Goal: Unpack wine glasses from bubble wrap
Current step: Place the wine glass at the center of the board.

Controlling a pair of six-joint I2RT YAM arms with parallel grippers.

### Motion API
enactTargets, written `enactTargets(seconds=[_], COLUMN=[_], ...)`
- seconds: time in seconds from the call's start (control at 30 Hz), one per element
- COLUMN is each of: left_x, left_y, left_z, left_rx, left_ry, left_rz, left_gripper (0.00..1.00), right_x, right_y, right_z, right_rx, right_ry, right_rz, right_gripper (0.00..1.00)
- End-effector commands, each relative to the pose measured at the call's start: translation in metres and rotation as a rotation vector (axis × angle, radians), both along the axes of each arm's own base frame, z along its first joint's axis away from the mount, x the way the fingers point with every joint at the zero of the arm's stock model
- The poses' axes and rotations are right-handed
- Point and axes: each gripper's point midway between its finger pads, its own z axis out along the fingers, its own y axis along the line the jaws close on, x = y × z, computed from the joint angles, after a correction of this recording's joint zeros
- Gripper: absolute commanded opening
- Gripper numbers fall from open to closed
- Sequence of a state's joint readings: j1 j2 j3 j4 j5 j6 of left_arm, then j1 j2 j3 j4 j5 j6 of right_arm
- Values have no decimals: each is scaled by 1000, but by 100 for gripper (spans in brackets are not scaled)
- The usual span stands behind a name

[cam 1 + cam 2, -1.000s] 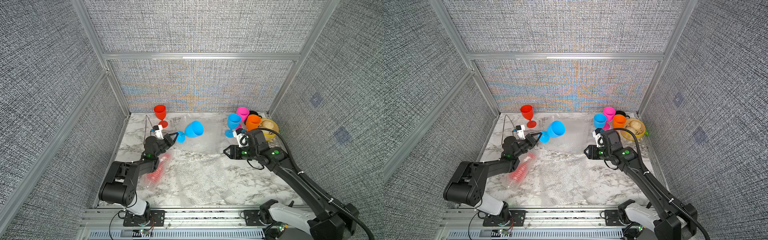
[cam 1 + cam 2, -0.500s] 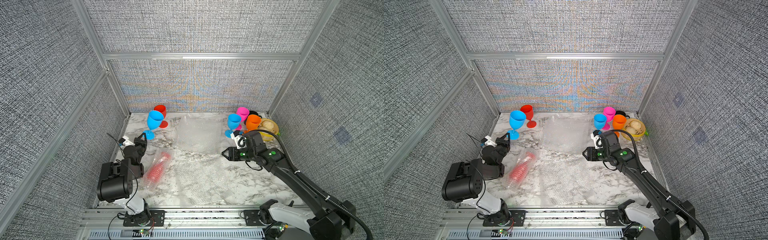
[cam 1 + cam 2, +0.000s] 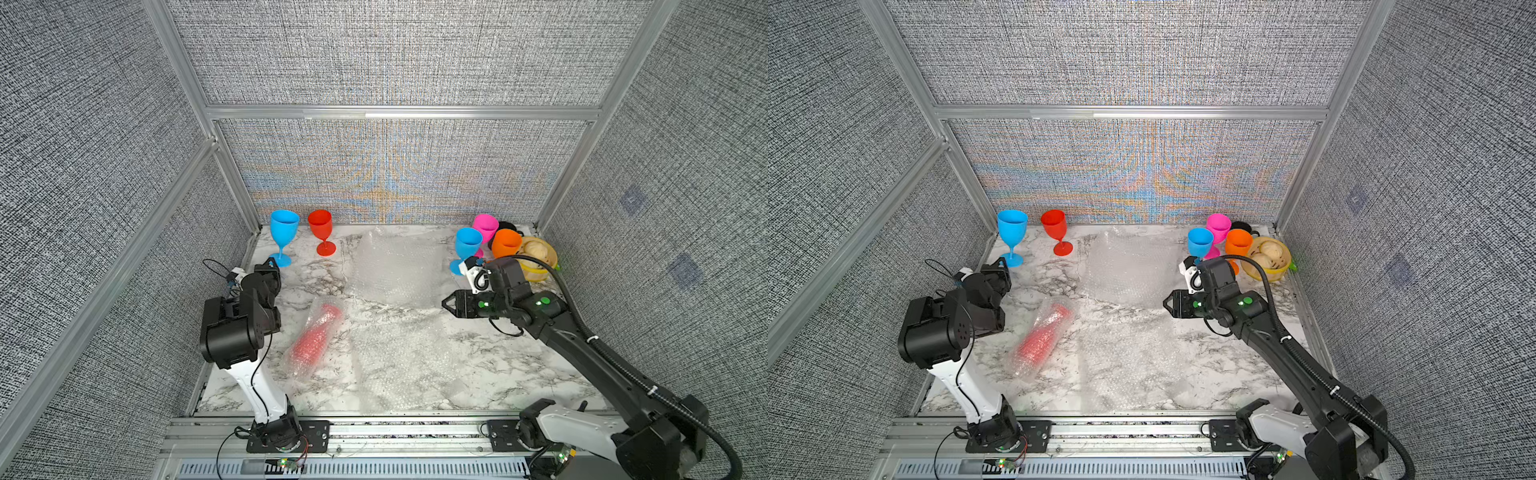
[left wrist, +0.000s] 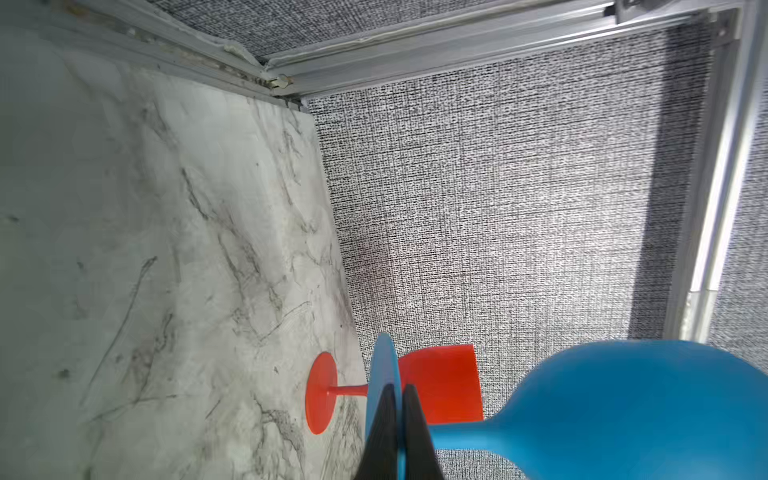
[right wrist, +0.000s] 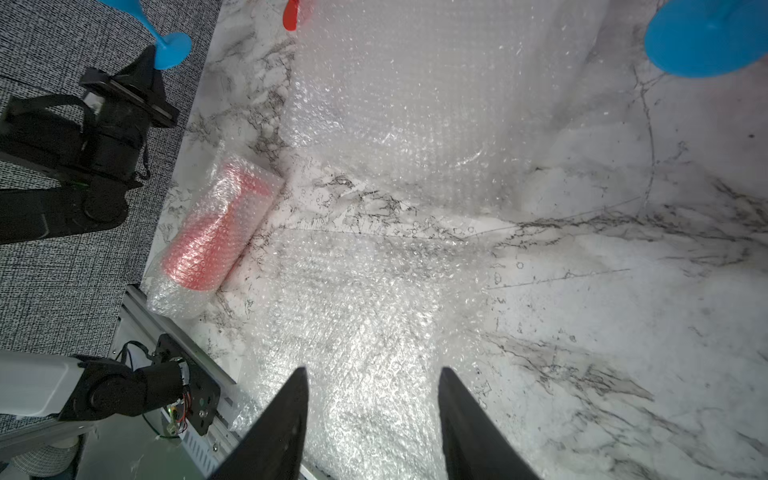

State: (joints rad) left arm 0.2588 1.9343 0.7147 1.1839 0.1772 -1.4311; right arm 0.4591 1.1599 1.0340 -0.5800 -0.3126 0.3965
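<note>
- Left arm [image 3: 232, 328]: folded, elbow raised, forearm reaching toward the table's [image 3: 519, 365] far left corner.
- Left gripper [image 3: 272, 266]: clamped on the foot of an upright blue glass [image 3: 284, 227], beside a red glass [image 3: 321, 222].
- Right arm [image 3: 582, 353]: extended, wrist turned inward.
- Right gripper [image 3: 448, 302]: jaws apart, empty, above loose bubble wrap [image 3: 395, 270].
- Wrapped red glass [image 3: 313, 338]: lying near the left arm.

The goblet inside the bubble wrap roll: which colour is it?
The wrapped goblet is red; the right wrist view shows it best.
</note>
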Motion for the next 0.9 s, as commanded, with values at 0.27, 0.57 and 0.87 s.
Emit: enactTargets(seconds=[0.27,0.57,0.87], left_x=[32,38,35], left_y=[8,12,8], left_z=[-60,-86,-106], left_rx=[8,-21,-31], left_ry=[240,310,343], left_rz=[-77,-89,-112], left_gripper=[0,0,0], right_x=[6,17,19], right_y=[-2,5,6], right_z=[5,7,7], right_rx=[-47,-33,-43], right_ry=[-4,1,3], right_rz=[1,4,10], right_gripper=[53,52,53])
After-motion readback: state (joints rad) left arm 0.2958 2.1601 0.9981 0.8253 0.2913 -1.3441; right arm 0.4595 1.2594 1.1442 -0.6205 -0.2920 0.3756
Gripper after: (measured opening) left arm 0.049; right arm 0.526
